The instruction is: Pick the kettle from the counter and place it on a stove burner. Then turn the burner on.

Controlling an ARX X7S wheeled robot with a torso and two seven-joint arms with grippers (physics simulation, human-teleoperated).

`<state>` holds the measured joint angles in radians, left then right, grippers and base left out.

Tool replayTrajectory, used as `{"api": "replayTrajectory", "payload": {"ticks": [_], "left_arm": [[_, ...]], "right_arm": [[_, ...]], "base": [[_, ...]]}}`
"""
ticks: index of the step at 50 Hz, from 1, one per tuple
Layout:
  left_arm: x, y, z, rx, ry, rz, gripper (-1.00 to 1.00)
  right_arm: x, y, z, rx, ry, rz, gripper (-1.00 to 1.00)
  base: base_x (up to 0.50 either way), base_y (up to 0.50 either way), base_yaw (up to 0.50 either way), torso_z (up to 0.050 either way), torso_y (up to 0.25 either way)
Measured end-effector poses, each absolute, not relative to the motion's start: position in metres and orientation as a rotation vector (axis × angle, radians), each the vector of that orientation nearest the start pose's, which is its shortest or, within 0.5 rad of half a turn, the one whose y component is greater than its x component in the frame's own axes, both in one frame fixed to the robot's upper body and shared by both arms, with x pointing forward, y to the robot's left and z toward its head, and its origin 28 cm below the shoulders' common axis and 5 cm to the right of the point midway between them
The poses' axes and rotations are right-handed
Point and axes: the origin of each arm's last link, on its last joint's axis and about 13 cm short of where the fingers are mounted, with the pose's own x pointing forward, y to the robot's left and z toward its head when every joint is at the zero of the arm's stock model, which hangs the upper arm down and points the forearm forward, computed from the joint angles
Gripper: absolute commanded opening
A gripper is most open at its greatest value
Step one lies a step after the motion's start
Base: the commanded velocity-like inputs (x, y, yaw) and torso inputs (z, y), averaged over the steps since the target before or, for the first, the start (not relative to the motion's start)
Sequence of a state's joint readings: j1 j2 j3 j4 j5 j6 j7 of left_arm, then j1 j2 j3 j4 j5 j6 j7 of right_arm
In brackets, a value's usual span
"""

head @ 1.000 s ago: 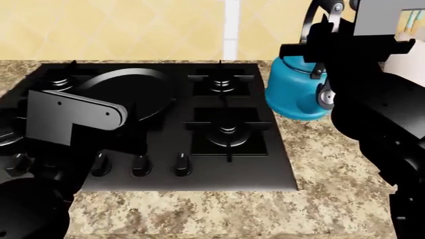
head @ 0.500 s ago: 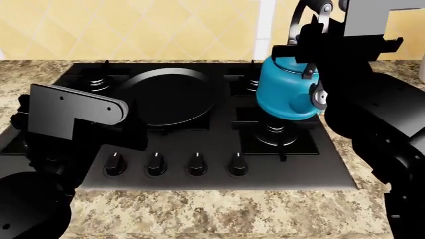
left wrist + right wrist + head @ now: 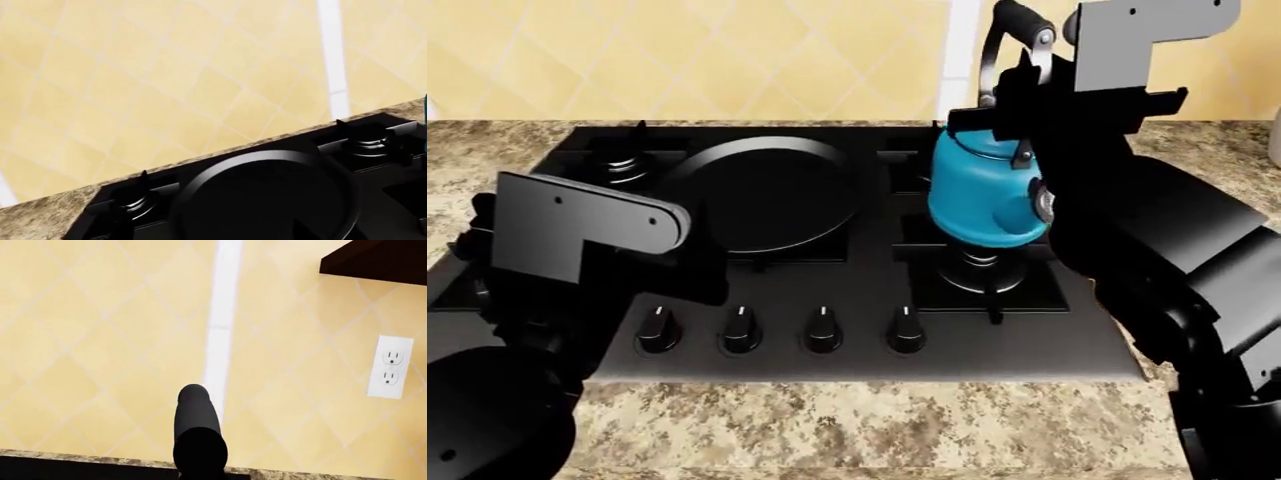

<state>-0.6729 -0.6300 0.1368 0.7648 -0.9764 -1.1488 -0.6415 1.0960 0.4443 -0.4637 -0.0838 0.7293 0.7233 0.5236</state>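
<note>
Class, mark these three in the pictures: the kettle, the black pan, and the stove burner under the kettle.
kettle [image 3: 981, 195], head view, on its teal body.
black pan [image 3: 767, 195], head view, on its flat inside.
stove burner [image 3: 977, 270], head view, on the ring showing below the kettle.

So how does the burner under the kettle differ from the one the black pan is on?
The burner under the kettle is small, its silver ring and grate arms showing; the kettle hangs above it in the right gripper. The pan covers its burner almost completely, resting on it. Both burners sit on the same black cooktop.
</note>
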Motion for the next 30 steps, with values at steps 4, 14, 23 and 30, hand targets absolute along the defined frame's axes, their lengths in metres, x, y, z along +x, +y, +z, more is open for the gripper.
{"api": "replayTrajectory", "payload": {"ticks": [4,14,23,30], "left_arm": [[0.218,0.239,0.225,0.257,-0.069,-0.055,1.00],[0.218,0.240,0.223,0.256,-0.063,-0.055,1.00],[0.220,0.240,0.220,0.256,-0.055,-0.056,1.00],[0.222,0.241,0.217,0.253,-0.047,-0.052,1.00]], "right_arm": [[0.335,-0.109,0.268,-0.101,-0.190,-0.028,-1.00],[0.340,-0.108,0.255,-0.094,-0.154,-0.037,-1.00],[0.345,-0.110,0.246,-0.110,-0.153,-0.061,-1.00],[0.350,-0.110,0.242,-0.124,-0.168,-0.073,-1.00]], "base": [[0.00,0.00,0.00,0.000,0.003],[0.00,0.00,0.00,0.000,0.002],[0.00,0.00,0.00,0.000,0.000],[0.00,0.00,0.00,0.000,0.000]]}}
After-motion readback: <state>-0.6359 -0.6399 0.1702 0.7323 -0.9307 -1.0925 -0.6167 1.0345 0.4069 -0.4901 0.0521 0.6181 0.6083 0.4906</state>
